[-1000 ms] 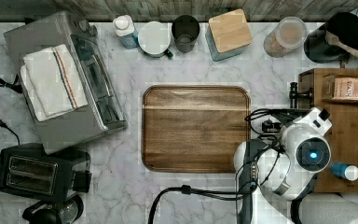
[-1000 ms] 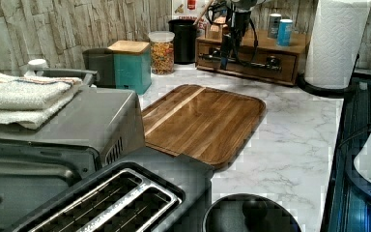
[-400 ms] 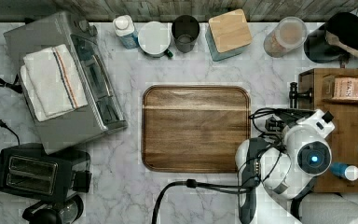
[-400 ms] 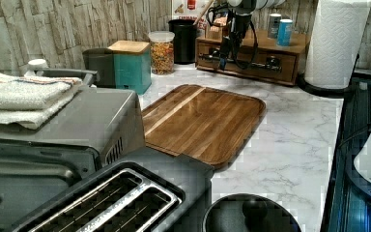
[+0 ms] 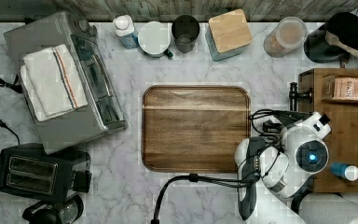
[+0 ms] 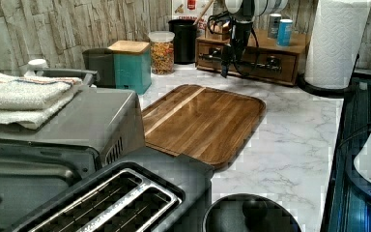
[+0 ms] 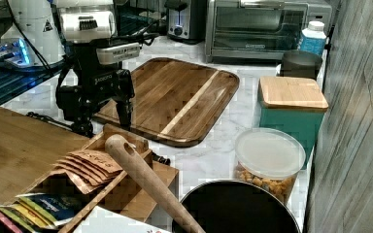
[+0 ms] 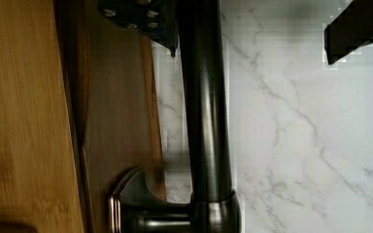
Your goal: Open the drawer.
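I'm at the reach-and-grasp step: the gripper (image 8: 252,29) straddles the drawer's (image 6: 251,65) black bar handle (image 8: 206,111), fingers apart, one finger (image 8: 141,19) behind the bar, the other out over the marble. Next, I judge, squeeze, then pull straight off the front (no twisting). The arm hangs wrist-down at the organizer (image 5: 349,126), along the counter's (image 5: 121,186) right edge in the top view.

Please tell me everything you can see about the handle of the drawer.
The handle is a long dark metal bar, round and smooth, held off the brown wooden drawer front by posts with flared bases. It runs along the front, above the marble counter. One finger of the claw sits behind the bar, the other in front; the claw is open.
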You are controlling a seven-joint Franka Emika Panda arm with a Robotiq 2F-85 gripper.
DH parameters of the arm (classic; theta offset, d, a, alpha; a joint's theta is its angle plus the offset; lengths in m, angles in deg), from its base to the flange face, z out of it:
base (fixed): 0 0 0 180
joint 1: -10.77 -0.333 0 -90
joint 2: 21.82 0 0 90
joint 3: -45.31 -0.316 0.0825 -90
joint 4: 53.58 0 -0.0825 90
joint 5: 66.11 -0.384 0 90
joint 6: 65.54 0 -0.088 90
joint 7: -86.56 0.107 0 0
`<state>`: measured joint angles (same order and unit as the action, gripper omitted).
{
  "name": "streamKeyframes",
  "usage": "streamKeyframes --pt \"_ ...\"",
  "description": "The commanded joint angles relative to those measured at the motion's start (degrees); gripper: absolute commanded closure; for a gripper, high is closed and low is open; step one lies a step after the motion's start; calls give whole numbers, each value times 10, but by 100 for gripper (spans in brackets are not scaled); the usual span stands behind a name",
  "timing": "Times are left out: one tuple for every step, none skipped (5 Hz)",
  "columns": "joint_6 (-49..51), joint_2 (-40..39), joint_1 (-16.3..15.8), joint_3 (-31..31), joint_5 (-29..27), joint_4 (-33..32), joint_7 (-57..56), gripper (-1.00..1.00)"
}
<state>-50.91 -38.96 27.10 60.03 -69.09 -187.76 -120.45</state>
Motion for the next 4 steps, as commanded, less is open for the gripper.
streamKeyframes --pt "186 31 33 -54 -23 41 -94 -100" --pt "151 51 12 -66 -64 -2 -122 -100" --pt "125 72 1 -97 -108 -46 -133 -100" --pt "92 96 -42 -113 -128 -88 -72 -100"
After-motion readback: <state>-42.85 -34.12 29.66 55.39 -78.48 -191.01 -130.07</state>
